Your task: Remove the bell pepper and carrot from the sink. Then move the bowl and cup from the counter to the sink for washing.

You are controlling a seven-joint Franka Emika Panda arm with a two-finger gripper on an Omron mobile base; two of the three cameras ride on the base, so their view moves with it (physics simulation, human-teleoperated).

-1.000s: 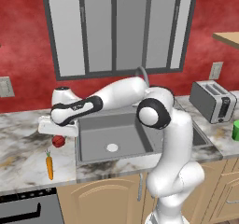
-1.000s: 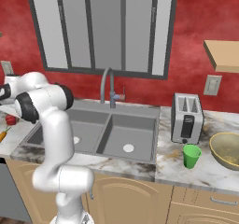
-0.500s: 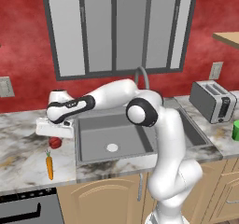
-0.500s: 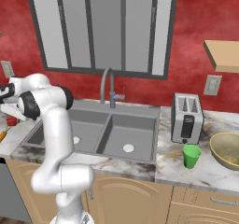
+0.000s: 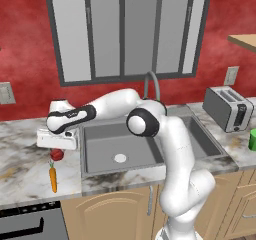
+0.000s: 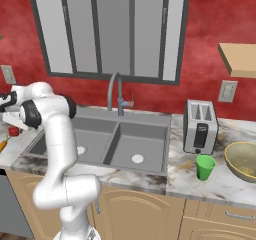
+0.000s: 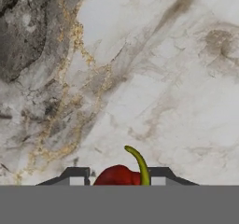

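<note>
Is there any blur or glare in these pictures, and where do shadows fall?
Left base view: sharp, soft highlights on the arm, a faint shadow under the carrot. Right base view: even light, no glare on the sink. Hand view: counter veins soft; pepper cut off low.

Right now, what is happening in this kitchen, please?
The white arm reaches left of the sink and holds the bell pepper in its gripper, low over the counter. The carrot already lies on the counter, close to the pepper. Both basins look empty. The cup and the bowl wait on the counter right of the sink, near the toaster.
</note>
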